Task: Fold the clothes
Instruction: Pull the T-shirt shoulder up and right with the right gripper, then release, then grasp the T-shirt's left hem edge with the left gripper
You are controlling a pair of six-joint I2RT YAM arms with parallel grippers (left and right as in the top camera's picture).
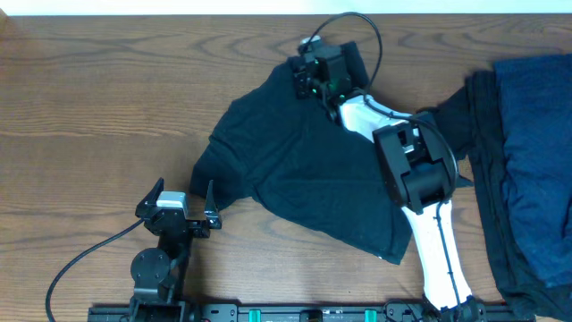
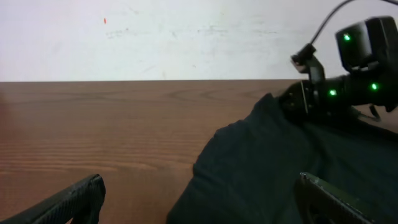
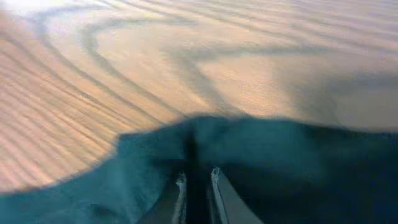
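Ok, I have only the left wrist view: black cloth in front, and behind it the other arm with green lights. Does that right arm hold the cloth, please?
Observer: Yes. In the right wrist view the right fingers stand almost together, with a fold of the black shirt pinched between them.
Operator: And on which part of the shirt is this grip?
Observer: At its far edge, as the overhead view shows. The shirt lies crumpled, not spread flat.
Operator: Are there other clothes that I do not see?
Observer: Yes, a pile of navy and black clothes lies at the right end of the table.
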